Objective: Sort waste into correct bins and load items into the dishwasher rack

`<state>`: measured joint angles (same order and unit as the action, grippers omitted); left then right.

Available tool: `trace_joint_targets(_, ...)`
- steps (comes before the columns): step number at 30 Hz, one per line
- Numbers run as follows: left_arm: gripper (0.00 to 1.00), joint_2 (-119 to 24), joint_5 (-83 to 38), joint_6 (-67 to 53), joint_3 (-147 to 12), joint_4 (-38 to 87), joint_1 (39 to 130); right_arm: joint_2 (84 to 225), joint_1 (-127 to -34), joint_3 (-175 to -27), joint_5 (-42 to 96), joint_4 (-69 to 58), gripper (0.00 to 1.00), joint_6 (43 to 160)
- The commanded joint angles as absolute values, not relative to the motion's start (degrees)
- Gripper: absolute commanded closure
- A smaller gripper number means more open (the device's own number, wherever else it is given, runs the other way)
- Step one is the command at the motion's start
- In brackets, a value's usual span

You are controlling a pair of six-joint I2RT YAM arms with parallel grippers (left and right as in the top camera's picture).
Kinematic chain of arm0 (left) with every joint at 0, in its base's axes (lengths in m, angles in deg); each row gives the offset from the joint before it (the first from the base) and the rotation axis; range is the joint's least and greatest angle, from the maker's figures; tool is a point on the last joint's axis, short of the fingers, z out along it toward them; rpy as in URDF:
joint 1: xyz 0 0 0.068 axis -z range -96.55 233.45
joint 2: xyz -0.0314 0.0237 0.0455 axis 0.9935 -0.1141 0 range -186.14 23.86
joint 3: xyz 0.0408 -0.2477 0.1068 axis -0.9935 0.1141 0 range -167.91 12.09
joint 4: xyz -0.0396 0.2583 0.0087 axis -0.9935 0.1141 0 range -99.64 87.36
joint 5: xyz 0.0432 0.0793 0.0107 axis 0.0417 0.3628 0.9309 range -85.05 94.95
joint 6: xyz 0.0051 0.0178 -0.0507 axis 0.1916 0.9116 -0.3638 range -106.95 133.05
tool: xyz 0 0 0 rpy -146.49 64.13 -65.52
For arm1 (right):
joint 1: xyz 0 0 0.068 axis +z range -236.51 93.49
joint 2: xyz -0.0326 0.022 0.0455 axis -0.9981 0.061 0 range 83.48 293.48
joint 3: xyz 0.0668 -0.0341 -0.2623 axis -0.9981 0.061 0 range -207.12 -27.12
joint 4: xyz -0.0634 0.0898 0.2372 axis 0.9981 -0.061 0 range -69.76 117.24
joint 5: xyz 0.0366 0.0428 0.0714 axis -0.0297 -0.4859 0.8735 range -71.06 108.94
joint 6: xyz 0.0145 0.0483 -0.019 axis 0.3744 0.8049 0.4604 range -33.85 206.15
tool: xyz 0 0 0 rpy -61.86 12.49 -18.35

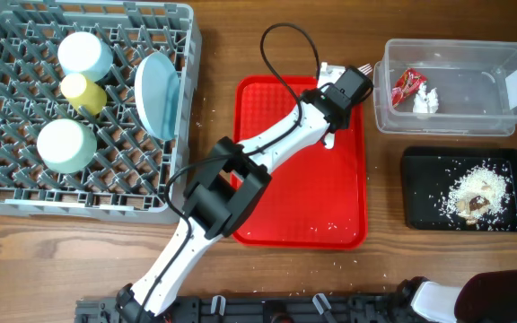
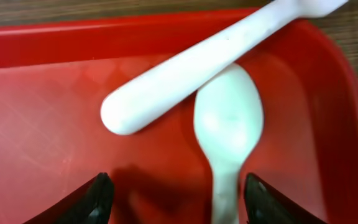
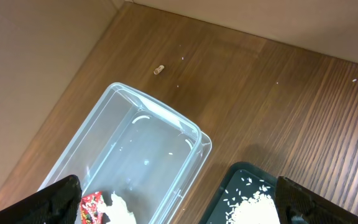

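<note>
My left gripper hangs low over the top right corner of the red serving tray. Its jaws stand apart around the handle of a white plastic spoon, with red tray showing on both sides of the handle. A white plastic fork lies slanted across the spoon's bowl. The grey dishwasher rack holds a light blue bowl, a yellow cup, a pale green bowl and a plate standing on edge. My right gripper is wide open above the two bins, holding nothing.
A clear tub at the far right holds the red-and-white wrapper and the white tissue. In front of it a black tray holds crumbly food scraps. Crumbs dot the wood.
</note>
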<state>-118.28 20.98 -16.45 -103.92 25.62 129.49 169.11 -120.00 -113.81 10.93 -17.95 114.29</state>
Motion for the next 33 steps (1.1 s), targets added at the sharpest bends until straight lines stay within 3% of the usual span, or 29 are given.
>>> trace_joint_targets(1, 0.43, -121.06, 20.87, -18.98, -104.38, 25.65, 131.26, 169.37, -120.22, -114.05, 9.78, -17.82, 0.00, 113.31)
trace_joint_targets(2, 0.49, -121.39, 20.85, -18.98, -104.38, 25.73, 131.94, 169.37, -120.22, -114.05, 9.78, -17.82, 0.00, 113.28)
trace_joint_targets(12, 0.60, -124.91, 20.92, -19.03, -104.38, 28.03, 134.95, 169.37, -120.22, -114.05, 9.78, -17.82, 0.00, 113.28)
trace_joint_targets(18, 0.95, -124.93, 20.90, -18.98, -104.40, 30.06, 134.67, 169.37, -120.22, -114.05, 9.78, -17.82, 0.00, 113.28)
trace_joint_targets(19, 0.96, -124.84, 20.90, -18.96, -104.40, 30.11, 134.67, 169.37, -120.22, -114.05, 9.78, -17.82, 0.00, 113.28)
trace_joint_targets(25, 0.96, -120.51, 20.85, -18.96, -104.40, 31.85, 134.67, 169.37, -120.22, -114.05, 9.78, -17.82, 0.00, 113.28)
trace_joint_targets(27, 0.72, -119.79, 20.85, -18.96, -104.40, 31.85, 134.67, 169.37, -120.22, -114.05, 9.78, -17.82, 0.00, 113.28)
trace_joint_targets(28, 0.50, -119.81, 20.85, -18.96, -104.40, 31.90, 134.67, 169.37, -120.22, -114.05, 9.78, -17.82, 0.00, 113.28)
trace_joint_targets(30, 0.44, -119.79, 20.83, -18.98, -104.40, 31.72, 134.65, 169.37, -120.22, -114.05, 9.78, -17.82, 0.00, 113.28)
trace_joint_targets(33, 0.44, -119.75, 19.98, -18.98, -104.40, 29.65, 134.65, 169.37, -120.22, -114.05, 9.78, -17.82, 0.00, 113.31)
